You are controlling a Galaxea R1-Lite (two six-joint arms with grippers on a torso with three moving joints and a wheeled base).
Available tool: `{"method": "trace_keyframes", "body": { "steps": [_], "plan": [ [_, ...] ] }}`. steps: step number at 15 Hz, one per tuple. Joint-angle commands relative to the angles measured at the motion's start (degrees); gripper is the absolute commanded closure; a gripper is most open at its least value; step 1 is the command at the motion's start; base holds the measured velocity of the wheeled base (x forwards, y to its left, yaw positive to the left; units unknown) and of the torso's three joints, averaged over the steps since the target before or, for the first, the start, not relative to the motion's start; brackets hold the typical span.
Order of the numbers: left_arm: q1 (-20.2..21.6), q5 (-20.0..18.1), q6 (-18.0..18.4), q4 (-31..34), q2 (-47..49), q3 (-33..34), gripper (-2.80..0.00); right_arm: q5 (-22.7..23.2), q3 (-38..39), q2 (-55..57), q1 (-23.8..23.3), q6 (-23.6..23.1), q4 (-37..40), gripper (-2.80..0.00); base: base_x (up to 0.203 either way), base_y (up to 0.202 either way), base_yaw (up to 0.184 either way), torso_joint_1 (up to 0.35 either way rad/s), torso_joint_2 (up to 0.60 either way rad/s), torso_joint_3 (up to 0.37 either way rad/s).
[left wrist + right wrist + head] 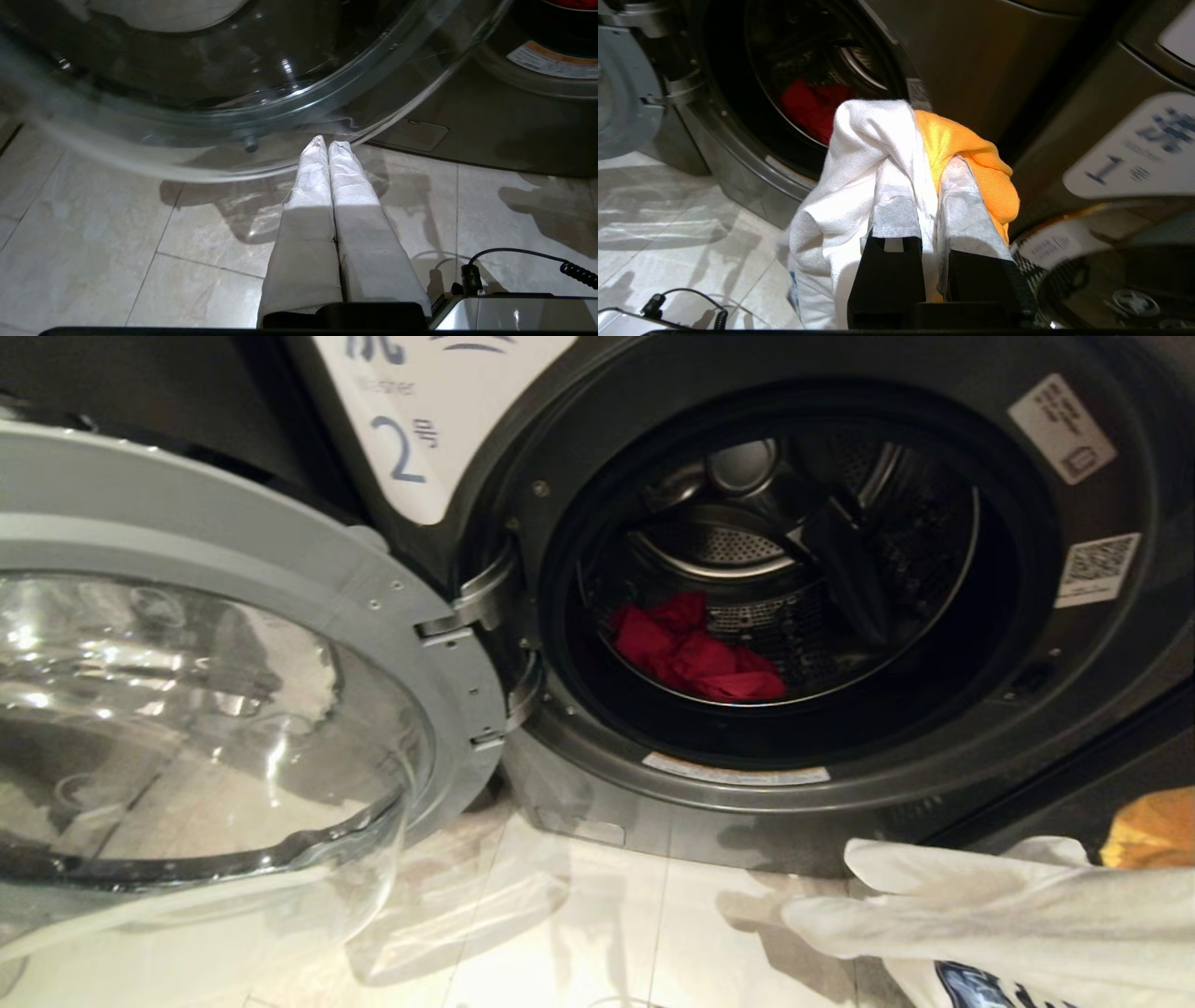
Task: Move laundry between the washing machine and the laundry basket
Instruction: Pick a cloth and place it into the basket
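Right end effector [931, 186] pinching white garment [840, 196] and orange garment [971, 154], near washing machine [971, 60] opening, left end effector [328, 145] pressed together.

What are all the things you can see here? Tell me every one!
washing machine: one, dark grey, straight ahead, labelled 2, door open
door: one, grey ring with clear glass, swung open to the left
red garment: one, red, lying low in the drum
white garment: one, white with a blue print, held up in front of the machine, low on the right
yellow-orange garment: one, yellow-orange, held beside the white one
second machine: one, grey, labelled 1, next to the first
floor: pale tiles, under everything
left gripper: one, white-covered fingers shut, empty, low near the open door
right gripper: one, white-covered fingers shut on the white and yellow-orange garments, in front of the drum opening
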Motion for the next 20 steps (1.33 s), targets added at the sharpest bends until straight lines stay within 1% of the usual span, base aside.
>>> {"method": "trace_keyframes", "body": {
  "steps": [1,5,6,7,8,9,11,13,14,17,18,20],
  "plan": [
    [-0.1,0.0,0.0,0.0,-0.1,0.0,0.00,0.0,0.8,-0.1,0.1,-0.1,0.2,0.00,-0.002,0.010,-0.174,0.002,0.01,0.002],
    [0.0,0.0,0.0,0.0,-0.1,0.0,0.00,-0.4,1.6,-0.2,0.5,0.0,0.2,0.00,0.001,0.008,-0.153,0.003,0.00,0.003],
    [0.0,0.0,0.0,0.0,-0.1,0.0,0.00,-0.8,2.1,-0.1,0.5,0.7,0.3,0.00,-0.001,0.001,-0.064,0.002,0.00,0.002],
    [0.0,0.0,0.0,0.0,-0.1,0.0,0.00,-2.3,2.8,-0.1,0.4,2.1,0.3,0.00,0.000,0.000,0.000,0.000,0.00,0.000],
    [0.0,0.0,0.0,0.0,-0.1,0.0,0.00,-5.2,3.4,0.2,0.4,4.7,0.3,0.00,0.000,0.000,0.000,0.000,0.00,0.000],
    [-0.1,0.0,0.0,0.0,-0.1,0.0,0.00,-9.2,4.3,0.9,0.2,8.3,0.6,0.00,0.000,0.000,0.000,0.000,0.00,0.000],
    [0.0,0.0,0.0,0.0,-0.1,0.0,0.00,-16.6,5.6,4.5,0.0,15.3,2.8,0.00,0.000,0.000,0.000,0.000,0.00,0.000],
    [-0.1,0.0,0.0,0.0,-0.1,0.0,0.00,-23.1,5.8,9.8,0.0,20.7,5.7,0.00,0.000,0.000,0.000,0.000,0.00,0.000],
    [0.0,0.0,0.0,0.0,-0.1,0.0,0.00,-25.1,5.7,12.3,0.0,22.9,6.6,0.00,0.000,0.000,0.000,0.000,0.00,0.000],
    [0.0,0.0,0.0,0.0,-0.1,0.0,0.00,-26.9,6.2,18.7,0.0,27.8,7.4,0.00,0.000,0.000,0.000,0.000,0.00,0.000],
    [0.0,0.0,0.0,0.0,-0.1,0.0,0.00,-27.2,7.4,20.3,0.0,30.3,7.4,0.00,0.000,0.000,0.000,0.000,0.00,0.000],
    [0.0,0.0,0.0,0.0,-0.1,0.0,0.00,-29.1,11.5,21.1,-0.2,33.5,7.4,0.00,0.000,0.000,0.000,0.000,0.00,0.000]
  ]
}}
